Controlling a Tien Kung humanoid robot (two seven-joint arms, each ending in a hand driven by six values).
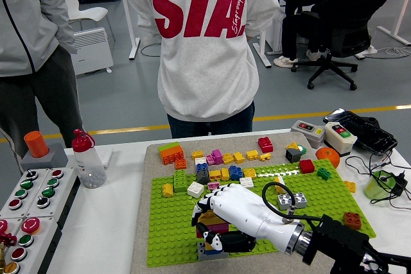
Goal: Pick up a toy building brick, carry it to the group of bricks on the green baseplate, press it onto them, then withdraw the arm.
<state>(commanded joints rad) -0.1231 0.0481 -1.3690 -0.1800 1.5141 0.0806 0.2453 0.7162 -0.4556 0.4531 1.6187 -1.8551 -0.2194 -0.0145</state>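
White counter (109, 222) fills the lower frame, carrying a grey mat and a green baseplate (170, 235). Beyond it lies an office floor with a yellow line, desks and a seated person at upper right. A person in a grey sweatshirt (202, 43) stands at the far edge, back turned; another stands at upper left.

From the lower right, the right hand (225, 213), white-shelled, lies low at bottom centre of the baseplate, fingers (204, 205) curled down over a group of bricks (215, 229) in yellow, purple and grey. Whether it grips a separate brick there I cannot tell.

Loose bricks (221, 162) are scattered along the baseplate's upper edge. A red-capped bottle (87, 158) and a button panel (29, 203) sit at left, switch boxes (324, 134) at right.
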